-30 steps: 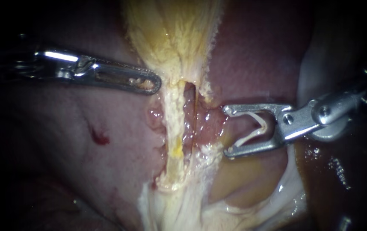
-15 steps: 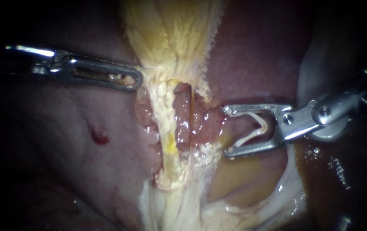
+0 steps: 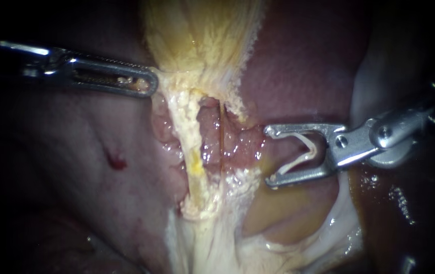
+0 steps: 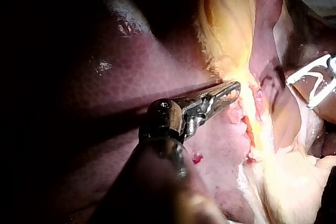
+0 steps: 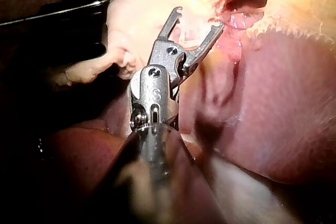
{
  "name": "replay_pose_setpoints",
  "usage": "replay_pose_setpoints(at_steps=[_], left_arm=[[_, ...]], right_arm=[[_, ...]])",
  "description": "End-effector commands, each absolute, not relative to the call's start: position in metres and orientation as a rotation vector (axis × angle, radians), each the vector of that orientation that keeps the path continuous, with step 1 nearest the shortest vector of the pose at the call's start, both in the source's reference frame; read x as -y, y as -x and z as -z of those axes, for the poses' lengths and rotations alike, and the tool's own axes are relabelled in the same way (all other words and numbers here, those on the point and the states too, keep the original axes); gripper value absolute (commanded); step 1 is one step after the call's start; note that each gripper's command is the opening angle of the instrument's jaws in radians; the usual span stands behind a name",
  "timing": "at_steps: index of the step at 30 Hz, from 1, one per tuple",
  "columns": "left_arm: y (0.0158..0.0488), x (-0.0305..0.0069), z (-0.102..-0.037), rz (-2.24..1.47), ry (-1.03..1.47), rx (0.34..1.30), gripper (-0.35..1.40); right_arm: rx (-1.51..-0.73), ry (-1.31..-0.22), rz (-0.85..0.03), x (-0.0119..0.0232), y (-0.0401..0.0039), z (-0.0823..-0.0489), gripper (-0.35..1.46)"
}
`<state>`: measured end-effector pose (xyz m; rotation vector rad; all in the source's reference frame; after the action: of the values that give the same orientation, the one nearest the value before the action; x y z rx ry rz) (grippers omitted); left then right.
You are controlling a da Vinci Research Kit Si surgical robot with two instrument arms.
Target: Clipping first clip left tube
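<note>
In the endoscope view, the left instrument's tool (image 3: 149,83) is clamped on pale tissue (image 3: 169,81) just above and left of the left tube (image 3: 193,157), a yellowish-white strand. The right instrument's tool (image 3: 269,156) stands to the right of that tube, apart from it, with pink tissue (image 3: 232,144) between them. Its jaws gape wide and carry a white clip (image 3: 298,161).

In the left wrist view, the clamped tool (image 4: 231,90) lies just beside the tube (image 4: 251,129).

In the right wrist view, the spread tool (image 5: 198,18) faces the pale tissue (image 5: 136,19). I cannot tell which strand there is the tube.
</note>
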<state>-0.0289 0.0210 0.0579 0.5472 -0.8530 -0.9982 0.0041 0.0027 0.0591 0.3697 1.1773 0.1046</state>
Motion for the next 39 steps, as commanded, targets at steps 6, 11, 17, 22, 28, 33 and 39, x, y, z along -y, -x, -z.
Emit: replay_pose_setpoints(at_steps=[6,11,17,22,28,33,39], left_arm=[[0.0289,-0.0210,-0.0581,0.998,-0.546,0.853,-0.35],[0.0290,-0.0210,-0.0582,0.998,-0.546,0.853,-0.35],[0.0290,-0.0210,-0.0582,0.999,-0.545,0.853,-0.35],[0.0290,-0.0209,-0.0581,0.999,-0.545,0.853,-0.35],[0.0290,-0.0208,-0.0580,0.994,-0.542,0.854,-0.35],[0.0291,-0.0208,-0.0579,0.995,-0.541,0.854,-0.35],[0.0292,-0.0206,-0.0578,0.996,-0.540,0.853,-0.35]], right_arm=[[-1.177,-0.368,-0.100,-0.0018,-0.0056,-0.0594,0.50],[-1.180,-0.366,-0.090,-0.0013,-0.0074,-0.0597,0.50],[-1.171,-0.385,-0.125,-0.0007,-0.0104,-0.0607,0.50],[-1.170,-0.406,-0.132,0.0001,-0.0121,-0.0623,0.50],[-1.164,-0.441,-0.161,0.0004,-0.0127,-0.0645,0.50],[-1.156,-0.482,-0.191,0.0008,-0.0133,-0.0665,0.50],[-1.148,-0.531,-0.208,0.0017,-0.0139,-0.0693,0.50]])
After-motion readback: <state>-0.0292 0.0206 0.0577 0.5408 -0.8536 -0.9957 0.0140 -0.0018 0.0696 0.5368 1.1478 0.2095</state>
